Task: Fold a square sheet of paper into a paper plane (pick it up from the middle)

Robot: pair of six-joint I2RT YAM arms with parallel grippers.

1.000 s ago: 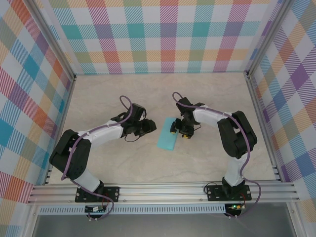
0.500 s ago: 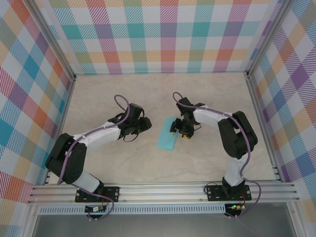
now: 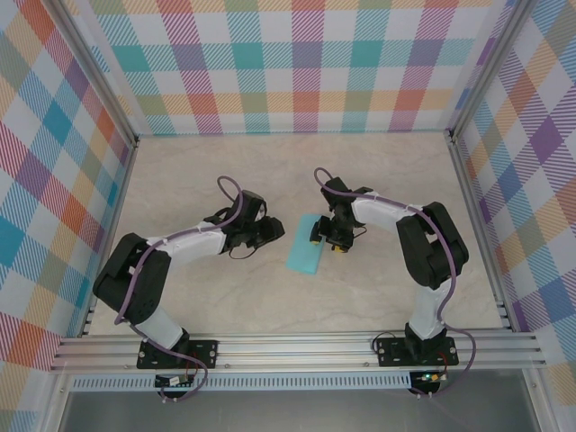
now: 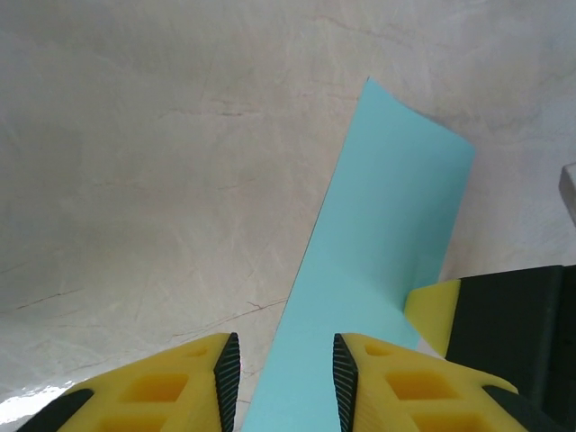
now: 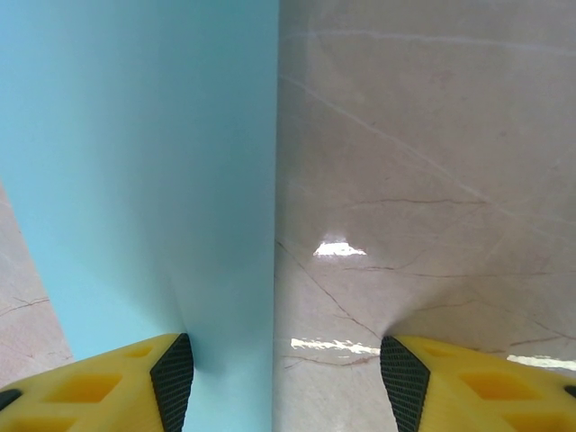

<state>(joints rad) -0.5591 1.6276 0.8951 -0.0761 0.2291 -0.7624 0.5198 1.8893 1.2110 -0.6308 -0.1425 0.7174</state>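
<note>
The sheet of paper lies flat on the table between your two arms. It shows as a narrow turquoise rectangle, so I judge the first half-fold is made and the next fold is the step in hand.

Your right gripper stands at the right long edge with its fingers wide apart. One pad is on the paper and the other is over bare table beside it. Your left gripper is still short of the opposite long edge, its fingers apart by a narrower gap. That edge lies beyond the fingers, and nothing is clamped.

Treat the right pad as your anchor and press straight down without dragging, because thin paper is likely to skid on this glossy table. Bring the left fingers in low, catch only the edge, and lift slowly. Line the edges up before you flatten any crease, and do not release the anchor until the fold is seated.

The left pads are above the table and do not touch the sheet. You cannot tell whether the rectangle is one layer or two, or which long edge is the folded one. From above, the right gripper covers part of the sheet's upper half. In the left wrist view its near end runs off the bottom, and in the right wrist view it runs off the left and top
</note>
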